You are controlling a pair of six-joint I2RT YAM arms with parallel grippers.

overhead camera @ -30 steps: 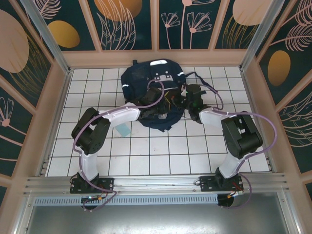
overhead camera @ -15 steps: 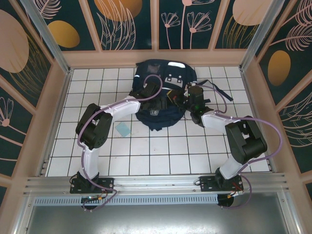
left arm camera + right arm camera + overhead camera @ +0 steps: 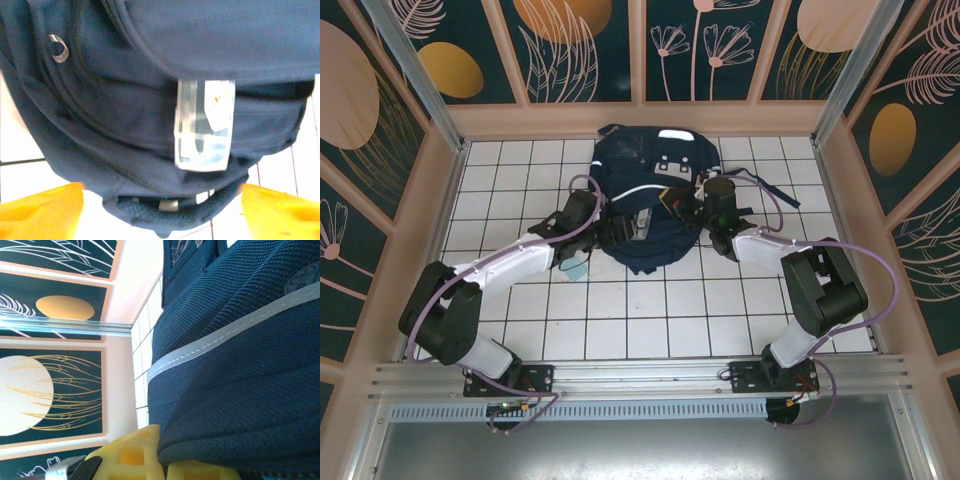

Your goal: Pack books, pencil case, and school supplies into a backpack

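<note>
Backpack of navy-blue fabric (image 3: 650,190), large, at far centre of white tiled desk (image 3: 620,310) from above; small pale blue-green flat square (image 3: 576,268) just beside it, near left gripper (image 3: 605,228). Left wrist: gripper spread wide; whitish translucent narrow strip (image 3: 204,125) lies on backpack. Right wrist: right gripper (image 3: 162,465) against backpack fabric; cannot tell its grip.

Flat square (image 3: 575,268) just left of backpack (image 3: 642,160)

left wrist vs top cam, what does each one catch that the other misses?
Left wrist: a small metal ring on the fabric; the left gripper open, yellow fingertips apart. Top: the blue-green square on the tiles by the left arm; the right gripper at the right side of the backpack. Both: the backpack, with a whitish strip on it.
</note>
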